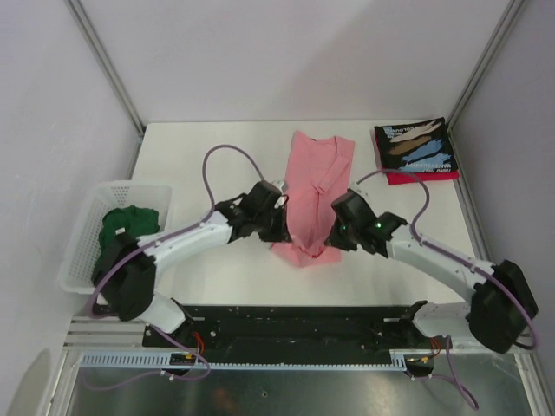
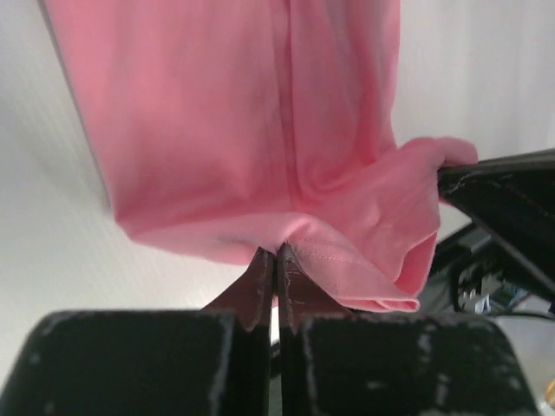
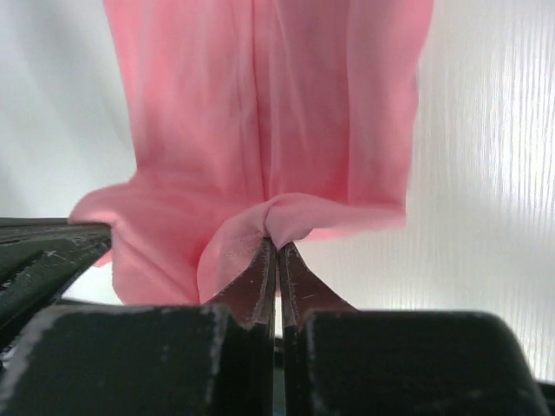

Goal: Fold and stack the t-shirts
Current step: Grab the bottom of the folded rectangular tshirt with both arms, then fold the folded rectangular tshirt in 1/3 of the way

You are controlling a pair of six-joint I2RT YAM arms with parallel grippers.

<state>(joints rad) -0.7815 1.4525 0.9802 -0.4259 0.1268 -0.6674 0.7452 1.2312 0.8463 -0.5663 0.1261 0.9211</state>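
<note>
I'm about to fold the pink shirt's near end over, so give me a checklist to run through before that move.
1. Left tool shut on the pink t-shirt's near hem: ok.
2. Right tool shut on the same hem: ok.
3. Both tools catch every layer: cannot tell.
4. Pink t-shirt lies flat: not ok, bunched near the tools.
5. Black printed t-shirt on red t-shirt sits apart from it: ok.

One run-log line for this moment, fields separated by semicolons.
left gripper: shut on light pink cloth t-shirt, near edge; right gripper: shut on it too; stack: black printed t-shirt on red one
</note>
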